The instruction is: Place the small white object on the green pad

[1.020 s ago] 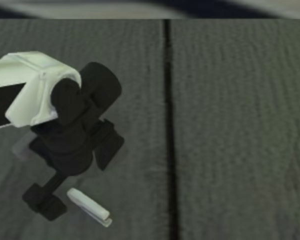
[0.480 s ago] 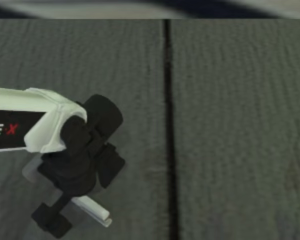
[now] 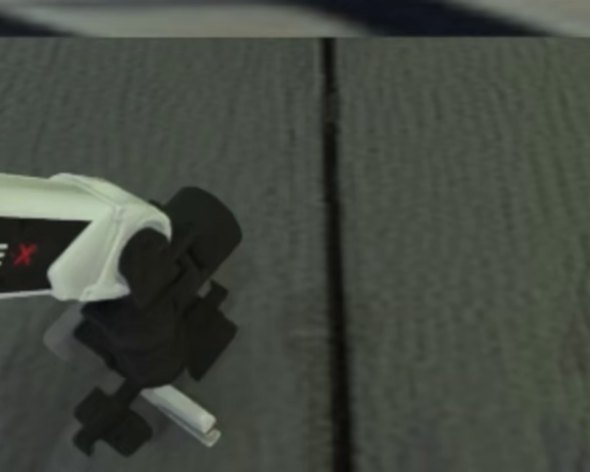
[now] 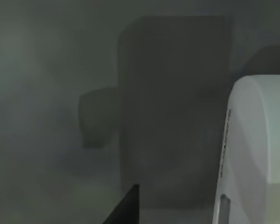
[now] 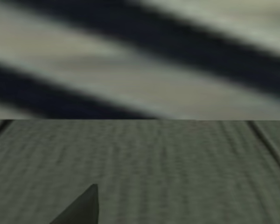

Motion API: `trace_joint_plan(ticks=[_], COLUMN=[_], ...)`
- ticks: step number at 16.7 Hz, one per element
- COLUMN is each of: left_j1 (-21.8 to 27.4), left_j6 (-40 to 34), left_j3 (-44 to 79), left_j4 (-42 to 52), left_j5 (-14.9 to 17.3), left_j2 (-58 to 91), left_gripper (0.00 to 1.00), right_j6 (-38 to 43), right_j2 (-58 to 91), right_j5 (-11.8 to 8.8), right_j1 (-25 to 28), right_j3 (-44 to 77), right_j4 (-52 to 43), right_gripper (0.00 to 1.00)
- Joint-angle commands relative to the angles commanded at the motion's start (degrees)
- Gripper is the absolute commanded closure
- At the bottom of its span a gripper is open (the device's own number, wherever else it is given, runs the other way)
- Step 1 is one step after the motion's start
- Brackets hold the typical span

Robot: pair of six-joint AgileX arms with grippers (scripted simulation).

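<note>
The small white object point(image 3: 189, 414) lies slanted on the table near the front edge, left of the seam. My left gripper point(image 3: 138, 409) hangs over its left end and hides that part. One dark finger point(image 3: 108, 429) stands on the object's left side. In the left wrist view the white object point(image 4: 259, 154) fills one side, with a strip of table showing between it and the one visible finger point(image 4: 128, 209). That gripper is open around the object. The green pad is out of view. The right wrist view shows only one dark fingertip point(image 5: 89, 205) of my right gripper above bare table.
A dark seam point(image 3: 330, 246) runs front to back across the grey table point(image 3: 472, 246). The left arm's white casing point(image 3: 69, 236) reaches in from the left edge. The table's far edge point(image 5: 130, 119) shows in the right wrist view.
The left arm swung toward the front and came down over the white object's left end. In the last half second its visible finger moved closer to the object.
</note>
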State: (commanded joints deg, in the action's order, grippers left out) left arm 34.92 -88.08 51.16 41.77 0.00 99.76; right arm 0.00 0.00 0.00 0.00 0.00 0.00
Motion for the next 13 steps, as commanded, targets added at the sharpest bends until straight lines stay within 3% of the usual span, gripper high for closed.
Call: trace_joint_plan(ticks=[7,13], left_j1=[0.0,0.0], left_j6=[0.0,0.0], left_j3=[0.0,0.0], left_j4=[0.0,0.0], left_j5=[0.0,0.0], left_j2=[0.0,0.0], left_gripper=[0.98,1.00], right_j6=[0.0,0.0], right_j2=[0.0,0.0], right_j5=[0.0,0.0], right_j1=[0.0,0.0], right_j3=[0.0,0.0], right_j4=[0.0,0.0], right_gripper=[0.00,0.00])
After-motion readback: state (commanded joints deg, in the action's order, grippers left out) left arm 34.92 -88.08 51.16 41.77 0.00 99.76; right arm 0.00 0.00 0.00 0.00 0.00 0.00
